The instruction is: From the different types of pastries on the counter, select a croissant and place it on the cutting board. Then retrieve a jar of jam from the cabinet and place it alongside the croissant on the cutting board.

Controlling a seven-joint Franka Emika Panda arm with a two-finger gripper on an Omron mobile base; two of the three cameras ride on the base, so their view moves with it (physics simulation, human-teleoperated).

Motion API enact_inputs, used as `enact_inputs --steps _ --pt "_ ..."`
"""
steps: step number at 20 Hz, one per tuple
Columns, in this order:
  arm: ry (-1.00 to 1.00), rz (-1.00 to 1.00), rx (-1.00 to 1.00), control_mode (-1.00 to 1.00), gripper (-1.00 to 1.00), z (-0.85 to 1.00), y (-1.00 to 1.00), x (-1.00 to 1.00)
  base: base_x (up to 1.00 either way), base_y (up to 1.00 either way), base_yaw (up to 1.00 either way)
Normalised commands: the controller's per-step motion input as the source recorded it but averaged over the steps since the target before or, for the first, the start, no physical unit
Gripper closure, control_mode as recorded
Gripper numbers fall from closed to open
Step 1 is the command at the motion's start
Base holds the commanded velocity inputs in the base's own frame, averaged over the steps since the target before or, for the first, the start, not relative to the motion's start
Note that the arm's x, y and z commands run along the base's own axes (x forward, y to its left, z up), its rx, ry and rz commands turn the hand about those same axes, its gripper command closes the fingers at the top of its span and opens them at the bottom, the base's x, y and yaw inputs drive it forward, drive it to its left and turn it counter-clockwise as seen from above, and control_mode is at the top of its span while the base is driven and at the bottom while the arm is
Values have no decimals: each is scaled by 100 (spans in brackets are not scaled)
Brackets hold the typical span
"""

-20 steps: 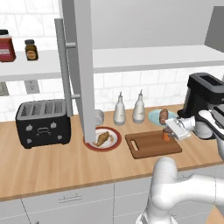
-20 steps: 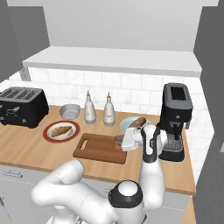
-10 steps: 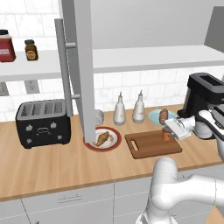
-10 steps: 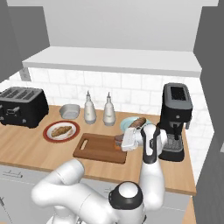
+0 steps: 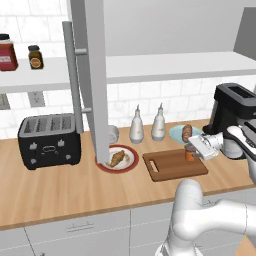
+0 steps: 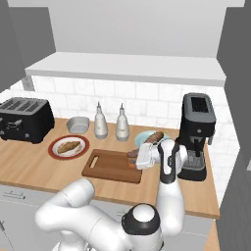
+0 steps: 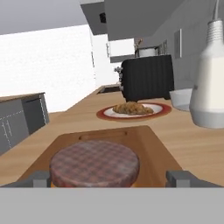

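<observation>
- Brown checked lid of the jar [image 7: 94,164] sits closest, between the tips of the gripper [image 7: 111,179]. The jaws are spread, one tip close by the jar's side and the other clear of it. The jar stands upright on the near end of the board [image 7: 146,140].
- Risk one: a tip lies so close that pulling away sideways or at a tilt could drag the jar, tip it, or push it off the board's edge. Backing straight out along the hand's line looks safest.
- Risk two: the board holds no pastry. The croissant [image 7: 130,108] lies on the red-rimmed plate [image 7: 162,112] beyond the board's slot end, so the job would be judged unfinished if the arm stops now.
- Risk three: fetching the croissant means reaching across the jar, and a low sweep of the arm could knock it over.
- Risk four: the dark bun [image 5: 187,132] on the blue dish just behind the board could be picked by mistake.
- Light wood counter [image 7: 87,114] runs flat and bare around the board. A white bottle [image 7: 210,78] stands near on one side, a pale bowl [image 7: 181,98] past it, and a black toaster [image 7: 146,78] behind the plate.
- Farther off, the grey cabinet door [image 5: 92,75] hangs open over the plate. Its shelf holds a red jar [image 5: 6,52] and a small amber one [image 5: 34,56]. A black coffee machine [image 5: 232,112] stands by the arm, with white tile behind.
</observation>
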Motion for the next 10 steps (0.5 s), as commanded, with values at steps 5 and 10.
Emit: enact_inputs --steps 5,10 --pt "-1 2 6 -100 -100 55 0 0 0 0 0" --pt "-2 4 1 -100 -100 58 8 -2 0 0 0"
